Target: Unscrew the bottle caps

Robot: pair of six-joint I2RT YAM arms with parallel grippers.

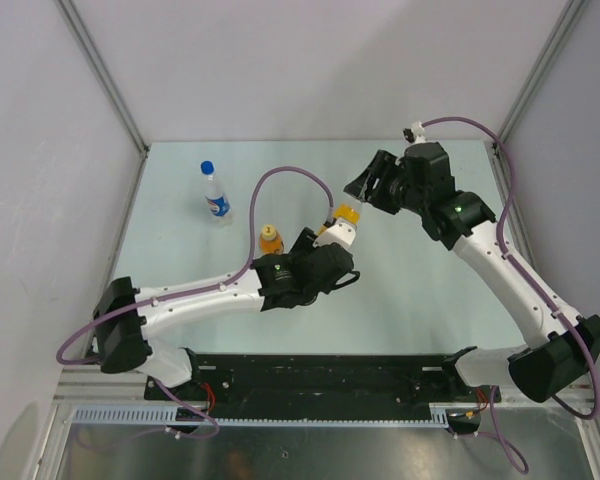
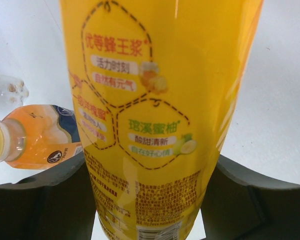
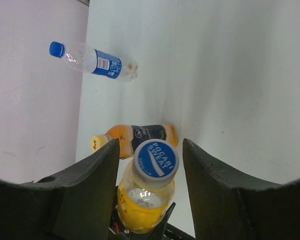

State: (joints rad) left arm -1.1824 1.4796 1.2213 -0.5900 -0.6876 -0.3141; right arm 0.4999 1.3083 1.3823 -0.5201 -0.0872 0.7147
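Observation:
My left gripper (image 2: 150,200) is shut on the body of the tall yellow juice bottle (image 2: 155,115), holding it tilted above the table (image 1: 348,213). Its cap (image 3: 156,159), white-rimmed with a blue top, faces my right gripper (image 3: 151,165). That gripper's dark fingers (image 3: 90,190) stand on either side of the cap with a gap on each side, touching nothing. In the top view the right gripper (image 1: 365,185) hovers just past the bottle's top end. The shorter orange bottle (image 1: 270,240) with a yellow cap (image 3: 97,143) stands beside the left arm. The clear water bottle (image 1: 216,200) with a blue cap (image 1: 207,168) stands at the far left.
Grey walls with metal corner posts (image 1: 105,75) close in the pale green table (image 1: 430,290) on three sides. A black rail (image 1: 320,375) carrying the arm bases runs along the near edge. Purple cables (image 1: 290,175) loop over both arms.

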